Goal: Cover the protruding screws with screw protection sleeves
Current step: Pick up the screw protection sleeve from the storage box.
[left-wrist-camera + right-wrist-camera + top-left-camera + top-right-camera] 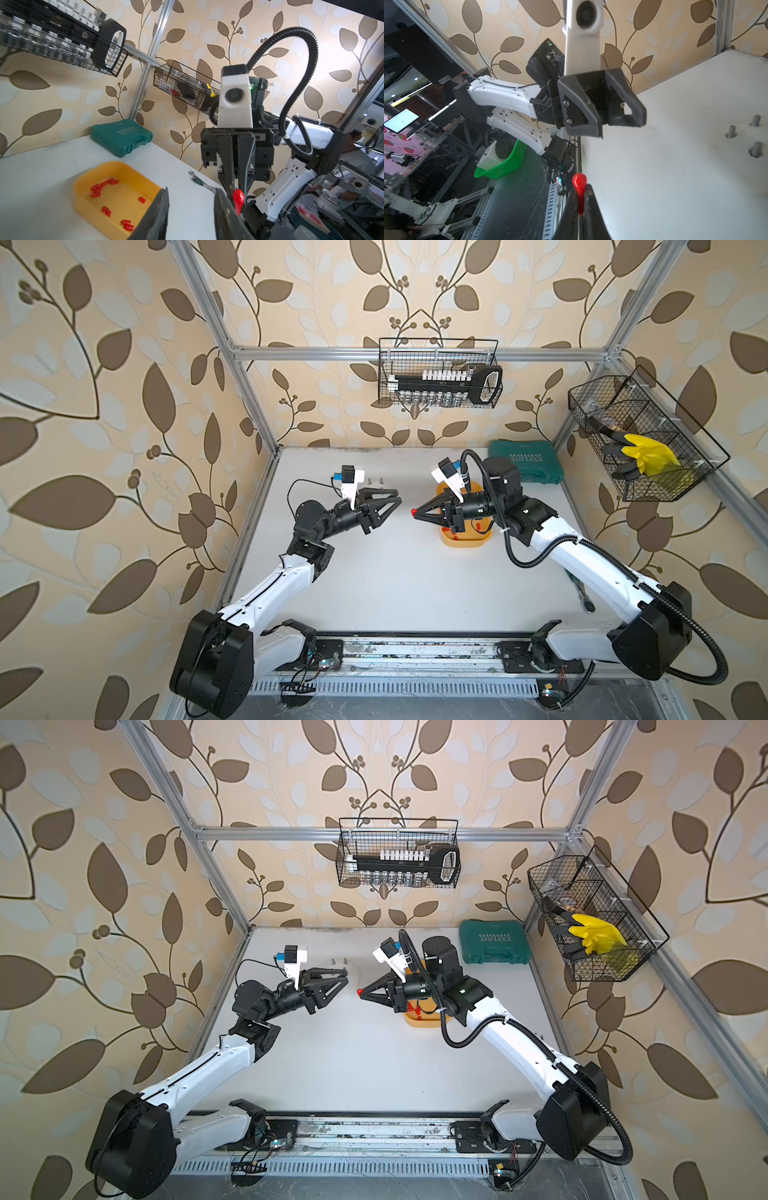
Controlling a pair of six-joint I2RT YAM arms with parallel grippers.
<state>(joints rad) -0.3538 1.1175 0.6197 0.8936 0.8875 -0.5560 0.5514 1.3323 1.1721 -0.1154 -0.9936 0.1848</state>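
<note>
My right gripper (415,513) (580,199) is shut on one red screw protection sleeve (579,182) (238,197), whose rounded end sticks out past the fingertips, above the table. Facing it a short gap away, my left gripper (398,496) (191,216) stands open with nothing between its fingers. The protruding screws (369,480) (732,131) are short grey pins rising from a white surface behind the left gripper; three show in the right wrist view. More red sleeves (104,184) lie loose in the yellow-orange tray (116,164) (465,541) under the right arm.
A green tool case (525,462) lies at the back right of the table. A wrench (584,597) rests near the right edge. Wire baskets hang on the back wall (440,373) and the right wall (640,435).
</note>
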